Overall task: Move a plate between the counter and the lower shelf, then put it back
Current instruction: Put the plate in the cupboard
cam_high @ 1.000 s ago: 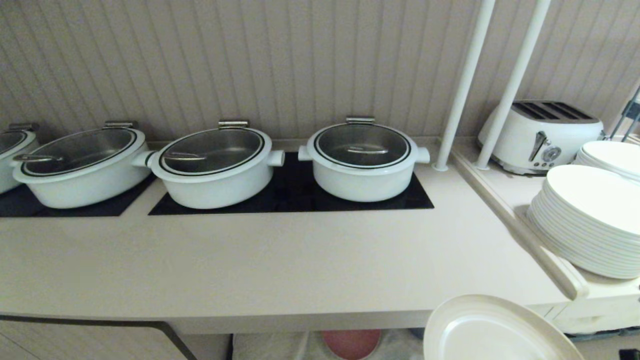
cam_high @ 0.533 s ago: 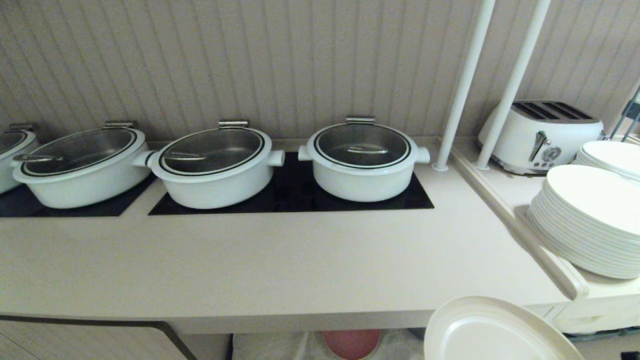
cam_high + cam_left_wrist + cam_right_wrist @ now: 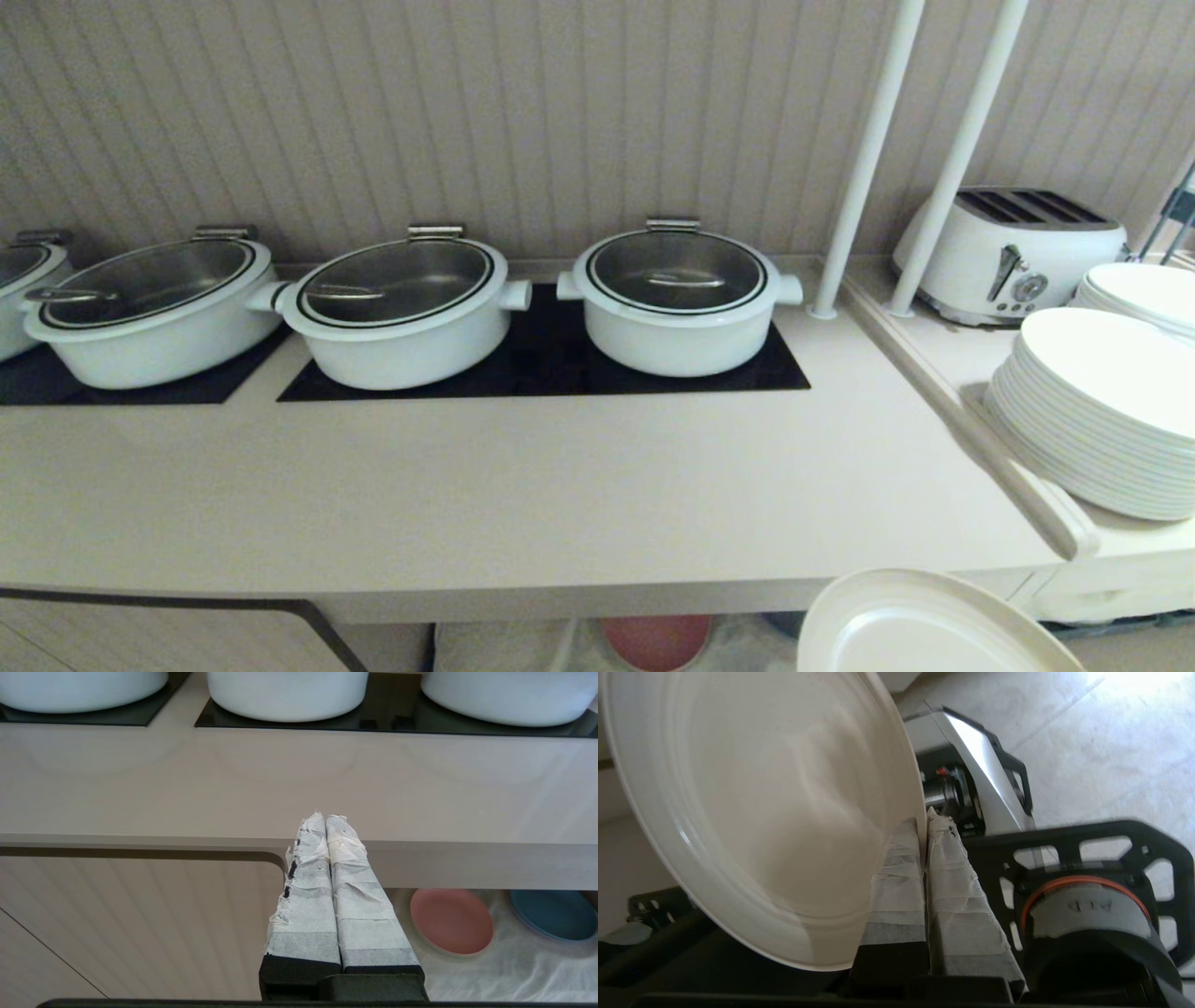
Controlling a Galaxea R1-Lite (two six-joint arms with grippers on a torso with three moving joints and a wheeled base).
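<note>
We have the plate (image 3: 752, 812) pinched at its rim in our right gripper (image 3: 923, 823), whose taped fingers (image 3: 896, 877) are closed tight on the thin edge, one on each face. In the head view the plate (image 3: 924, 625) hangs off the front right corner of the counter (image 3: 523, 504), in the air and resting on nothing. It looks stiff and light, a smooth glossy disc that could pivot or slip in so narrow a bite, and it would likely chip if dropped; the rim is the only place to grasp it, so we judge a slow, level carry wise. Our right wrist holds it tilted. Our left gripper (image 3: 325, 819) sits parked before the counter's front edge, fingers together, holding nothing.
</note>
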